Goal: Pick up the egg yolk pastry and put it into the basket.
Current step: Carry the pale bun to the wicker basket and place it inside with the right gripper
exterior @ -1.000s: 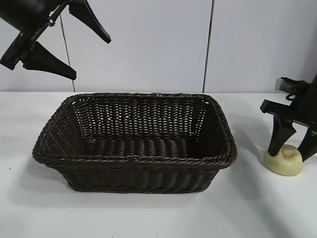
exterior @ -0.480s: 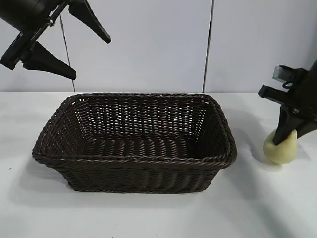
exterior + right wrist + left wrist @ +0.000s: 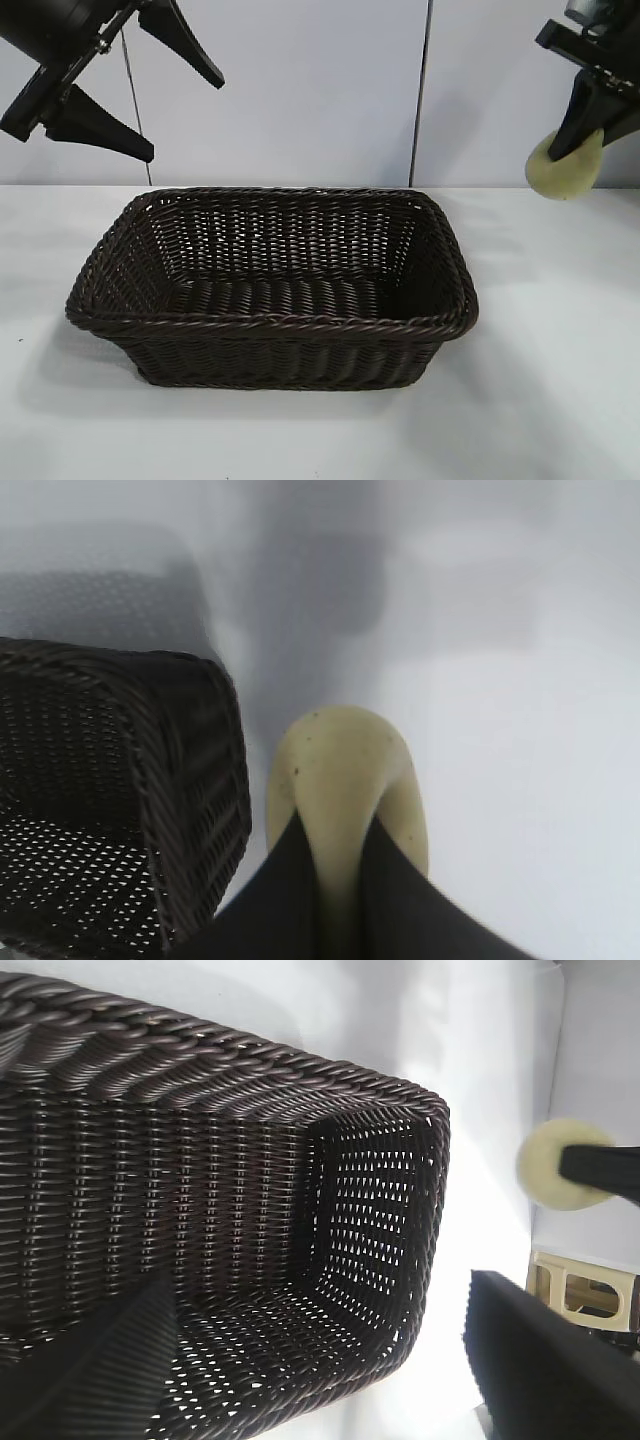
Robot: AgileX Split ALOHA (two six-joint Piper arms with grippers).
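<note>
The right gripper [image 3: 585, 135] is pinching the egg yolk pastry [image 3: 567, 166] up in the air, off to the right of the basket [image 3: 270, 325] and higher than its rim, so it is not over the basket yet. The pastry is small and pale yellow, and it looks light, since two thin fingers carry it with ease. In the right wrist view the fingers [image 3: 270, 890] press into the pastry [image 3: 345, 780] and its middle seems to bulge between them, so it is likely soft and squashy, and a hard squeeze might dent or crumble it. It hangs on its edge, gripped across its flat faces, which looks like a good hold because the round sides could slip. The left gripper [image 3: 105, 100] waits up high above the basket's left end with its fingers spread wide, holding nothing. The basket is empty
</note>
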